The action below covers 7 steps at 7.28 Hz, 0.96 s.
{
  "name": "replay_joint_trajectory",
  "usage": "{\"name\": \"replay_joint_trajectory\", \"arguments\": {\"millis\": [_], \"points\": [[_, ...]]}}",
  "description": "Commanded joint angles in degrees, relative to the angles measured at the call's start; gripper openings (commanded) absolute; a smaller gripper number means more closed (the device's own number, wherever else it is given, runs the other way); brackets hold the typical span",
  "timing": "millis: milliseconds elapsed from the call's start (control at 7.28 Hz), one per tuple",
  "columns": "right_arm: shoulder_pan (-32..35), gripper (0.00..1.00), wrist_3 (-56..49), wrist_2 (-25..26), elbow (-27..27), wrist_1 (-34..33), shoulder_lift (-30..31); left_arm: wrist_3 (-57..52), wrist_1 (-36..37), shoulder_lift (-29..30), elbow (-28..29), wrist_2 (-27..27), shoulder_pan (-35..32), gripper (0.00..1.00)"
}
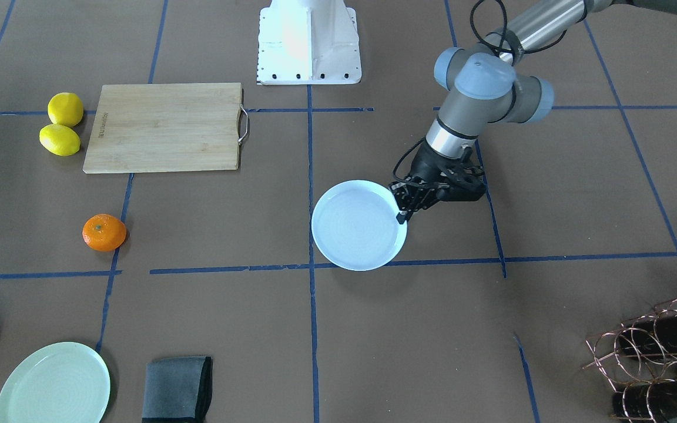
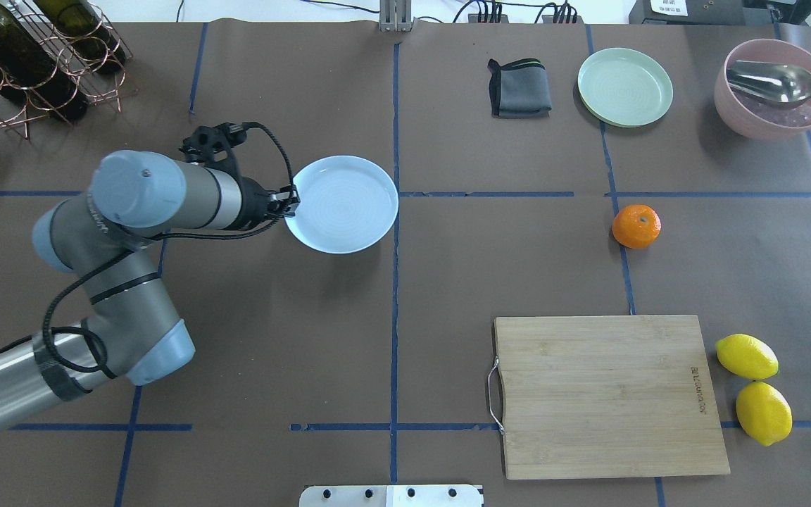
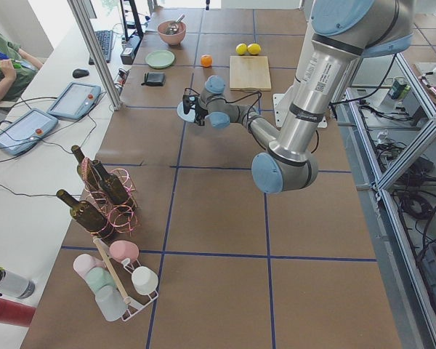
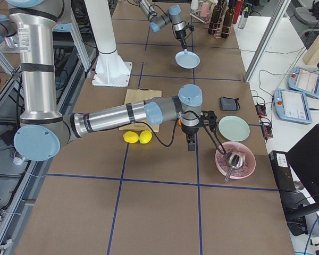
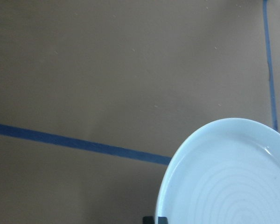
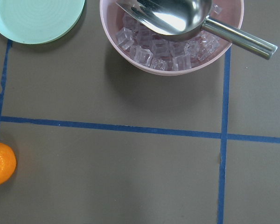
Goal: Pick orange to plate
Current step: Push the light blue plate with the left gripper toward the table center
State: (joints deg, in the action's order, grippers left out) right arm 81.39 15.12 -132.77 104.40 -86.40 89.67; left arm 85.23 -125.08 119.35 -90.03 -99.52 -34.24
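Now, left gripper [image 1: 402,210] pinched tight on plate [image 1: 356,226] rim, nothing else held. You should hold plate level and move slow. Orange [image 2: 636,226] lies well apart, near wooden cutting board [image 2: 610,394]. Right gripper [image 4: 191,145] hangs near orange; opening cannot be told.

Silver tubular arms [image 2: 198,198], pale blue joint caps [image 2: 136,186], looping black cables [image 2: 277,153], black left end effector [image 1: 402,215], white base [image 1: 309,44]

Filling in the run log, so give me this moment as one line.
left claw: gripping plate rim | right claw: state unclear | orange: ungrasped, apart from plate | placed: no
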Motion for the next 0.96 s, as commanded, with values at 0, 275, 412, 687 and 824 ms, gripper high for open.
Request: {"name": "replay_joint_trajectory", "arguments": {"millis": [0,275,412,687,824], "points": [[0.0,1.0,0.0,-0.03,0.02,0.0,0.07,1.87,1.15,4.22,3.45,3.46,4.51,0.0],[0.0,1.0,0.0,-0.03,-0.07,0.0,0.07,1.87,1.15,4.75,3.54,3.46,5.4,0.0],[0.0,1.0,0.0,-0.03,-0.07,0.0,0.07,1.79,1.15,4.75,3.54,3.46,5.58,0.05],[0.0,1.0,0.0,-0.03,0.02,0.0,0.15,1.26,1.15,4.75,3.37,3.46,6.02,0.72],[0.0,1.0,0.0,-0.03,0.02,0.0,0.15,0.13,1.15,4.67,3.19,3.28,5.94,1.0]]}}
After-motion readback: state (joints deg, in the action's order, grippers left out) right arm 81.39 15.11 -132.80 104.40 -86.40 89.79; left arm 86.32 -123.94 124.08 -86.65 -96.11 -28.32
